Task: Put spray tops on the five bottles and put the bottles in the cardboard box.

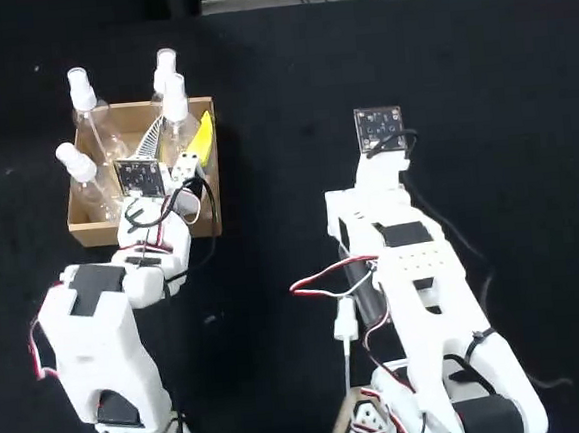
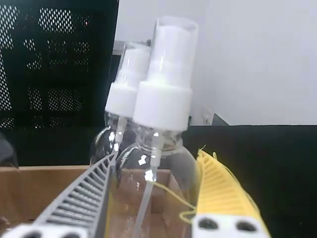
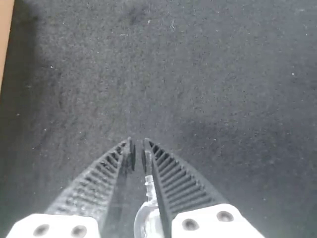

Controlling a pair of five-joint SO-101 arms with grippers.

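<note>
Gripping a capped bottle (image 1: 175, 110), the left claw (image 1: 176, 135) sits at the 1 o'clock corner of the cardboard box (image 1: 90, 232), which is at 10 o'clock on the tabletop (image 1: 480, 81). The grey finger (image 2: 79, 203) and yellow finger (image 2: 223, 193) bracket the clear body from both sides, below the white spray top (image 2: 166, 94). That's likely so the top is left alone and the bottle goes down upright. Its base looks to be inside the box walls, but I can't tell if it's on the box floor yet. Three more capped ones stand in there: the 11 o'clock bottle (image 1: 85, 102), the 12 o'clock bottle (image 1: 164, 66) just behind the gripped one, and the 9 o'clock bottle (image 1: 77, 168). My read is that this corner is the open slot, hence the placement. The right claw (image 3: 137, 144) hangs over bare tabletop around 1 o'clock of centre, well apart from the box, with its jaws nearly together. There's a clear bit near the jaw base that I can't identify. By my count this is bottle four of five. Risk: opening wide here could tip the 12 o'clock bottle.
</note>
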